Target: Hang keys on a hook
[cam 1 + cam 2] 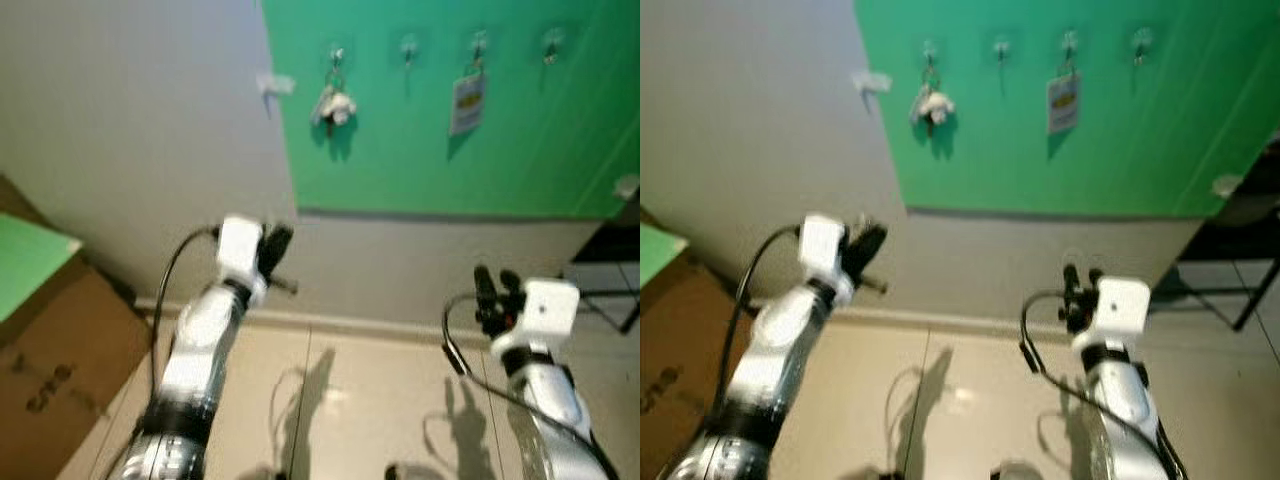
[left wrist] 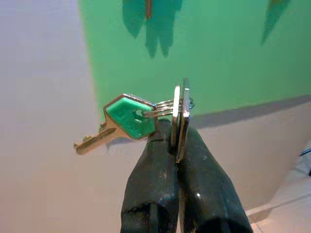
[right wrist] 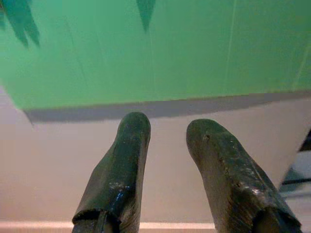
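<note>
The left gripper is raised toward the wall, its jaws pinching the keys: a flat metal piece is clamped edge-on between the 2 black fingers, and a ring through it carries a key with a green head that sticks out to one side, its blade pointing away. In the head views the same gripper sits below the lower left corner of the green panel, well under the hooks.

4 hooks run in a row high on that panel. The leftmost hook holds a small pale bunch, the third hook a white tag, and the second hook and fourth hook are bare.

The right gripper hovers lower on the right with its jaws spread apart, gripping nothing. A cardboard box stands on the floor at far left.
</note>
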Tool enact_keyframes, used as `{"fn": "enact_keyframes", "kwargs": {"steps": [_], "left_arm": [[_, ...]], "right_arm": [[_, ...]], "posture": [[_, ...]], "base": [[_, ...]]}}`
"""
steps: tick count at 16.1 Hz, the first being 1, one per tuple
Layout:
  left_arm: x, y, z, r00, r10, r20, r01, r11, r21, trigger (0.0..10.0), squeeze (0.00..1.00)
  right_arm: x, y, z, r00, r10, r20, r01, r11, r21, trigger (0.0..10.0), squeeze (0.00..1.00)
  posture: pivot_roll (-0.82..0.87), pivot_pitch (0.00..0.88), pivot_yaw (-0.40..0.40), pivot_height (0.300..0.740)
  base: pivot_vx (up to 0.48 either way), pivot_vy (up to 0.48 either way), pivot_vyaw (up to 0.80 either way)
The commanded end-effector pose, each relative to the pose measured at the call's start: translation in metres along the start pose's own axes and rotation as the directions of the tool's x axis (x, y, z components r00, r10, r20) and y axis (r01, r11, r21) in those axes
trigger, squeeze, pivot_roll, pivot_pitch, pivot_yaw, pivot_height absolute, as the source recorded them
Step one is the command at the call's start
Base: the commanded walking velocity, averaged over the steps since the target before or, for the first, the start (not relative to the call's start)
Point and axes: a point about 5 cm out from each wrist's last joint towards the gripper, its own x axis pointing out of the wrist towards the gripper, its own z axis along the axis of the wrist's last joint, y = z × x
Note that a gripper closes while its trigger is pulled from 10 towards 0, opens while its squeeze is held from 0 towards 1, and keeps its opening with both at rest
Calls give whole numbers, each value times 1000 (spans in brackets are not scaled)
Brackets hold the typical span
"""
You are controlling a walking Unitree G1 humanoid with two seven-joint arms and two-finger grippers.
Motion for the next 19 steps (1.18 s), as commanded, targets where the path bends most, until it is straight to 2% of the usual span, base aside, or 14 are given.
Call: {"fn": "enact_keyframes", "kwargs": {"steps": [1, 2, 3, 4, 7, 8, 9, 10, 11, 14, 16, 17, 19], "left_arm": [[-25, -12, -24, 997, -29, -65, 30, 1000, 1, 0, 0], [-29, -16, -29, 996, -38, -75, 37, 999, -10, 0, 0], [-27, -20, -26, 998, -33, -49, 33, 999, -7, 0, 0], [-16, -23, -16, 999, -22, -23, 22, 1000, 5, 0, 0], [-3, -29, -8, 1000, -19, -23, 17, 995, -103, 0, 0], [3, -37, -10, 998, -64, -28, 60, 990, -128, 0, 0], [7, -46, -13, 995, -99, -27, 95, 989, -112, 0, 0], [8, -48, -14, 994, -101, -29, 97, 990, -104, 0, 0], [7, -52, -16, 994, -97, -42, 93, 992, -87, 0, 0], [8, -53, -16, 994, -87, -66, 85, 996, -33, 0, 0], [14, -54, -5, 992, -123, -19, 123, 992, -9, 0, 0], [21, -60, 10, 983, -180, 23, 180, 984, 11, 0, 0], [24, -65, 19, 978, -202, 51, 201, 979, 22, 0, 0]], "right_arm": [[-6, 3, 8, 1000, 18, 19, -20, 996, 92, 10000, 0], [-7, 3, 8, 1000, 17, 21, -19, 996, 90, 10000, 0], [-9, 3, 4, 1000, 23, 19, -24, 996, 81, 10000, 0], [-9, 5, -3, 999, 40, 12, -41, 998, 54, 10000, 0], [1, 5, -10, 1000, 30, -4, -30, 998, 56, 10000, 0], [7, 5, -11, 999, 34, -5, -33, 998, 55, 10000, 0], [7, 3, -13, 999, 36, -18, -36, 998, 46, 10000, 0], [7, 3, -13, 999, 45, -25, -44, 998, 41, 10000, 0], [7, -1, -13, 997, 64, -41, -63, 998, 20, 10000, 0], [15, -1, -9, 995, 91, -34, -92, 996, -6, 10000, 0], [21, 2, -5, 996, 91, -12, -91, 996, 4, 10000, 0], [24, 9, -5, 994, 105, 2, -105, 994, 6, 10000, 0], [26, 13, -5, 994, 109, 5, -110, 994, 9, 10000, 0]], "posture": [[-226, 26, 67, 740], [-225, 28, 61, 740], [-221, 22, 52, 740], [-214, 11, 46, 740], [-207, 0, 51, 740], [-203, 0, 49, 740], [-215, 3, 42, 740], [-216, 9, 34, 740], [-219, 27, -3, 740], [-221, 25, -8, 740], [-211, 21, 4, 740], [-203, 17, 19, 740], [-202, 17, 29, 740]], "base": [[0, 0, 0], [0, 0, 0], [0, 0, 0], [0, 0, 0], [0, 0, 0], [0, 0, 0], [0, 0, 0], [0, 0, 0], [0, 0, 0], [0, 0, 0], [0, 0, 0], [0, 0, 0], [214, 0, 0]]}}
